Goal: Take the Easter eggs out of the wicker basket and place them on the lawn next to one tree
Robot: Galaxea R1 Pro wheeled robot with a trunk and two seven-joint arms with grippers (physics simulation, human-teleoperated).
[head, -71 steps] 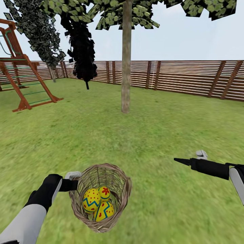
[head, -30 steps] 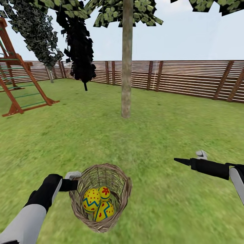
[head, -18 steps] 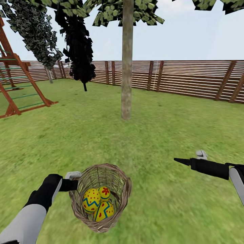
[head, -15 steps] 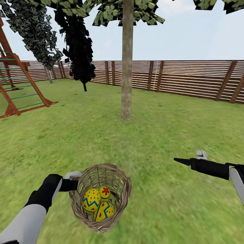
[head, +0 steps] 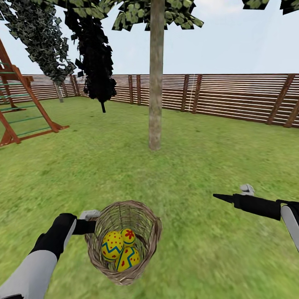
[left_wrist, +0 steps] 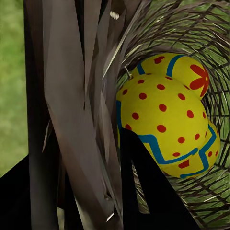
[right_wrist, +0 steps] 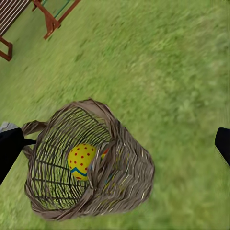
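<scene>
My left gripper (head: 88,226) is shut on the left rim of the wicker basket (head: 145,245) and holds it above the lawn (head: 195,166). In the left wrist view the gripper (left_wrist: 91,158) has wicker strands pinched between its dark fingers (left_wrist: 40,120). All three Easter eggs lie inside: a dotted one (head: 111,245), one with a red flower (head: 128,235) and a zigzag one (head: 128,258). The dotted egg (left_wrist: 163,124) shows close up. Straight ahead stands the tree (head: 155,83), its base a few metres off. My right gripper (head: 220,197) hangs open and empty to the basket's right; the basket (right_wrist: 129,177) lies below it.
A brown slatted fence (head: 232,97) closes the garden behind the tree. A wooden play set (head: 16,108) stands at the far left, with dark conifers (head: 97,62) near the fence. Open grass lies between me and the trunk.
The whole view has moved forward: the tree's base sits lower and nearer, and the play set has slid left. Both arms and the basket keep their places in the picture.
</scene>
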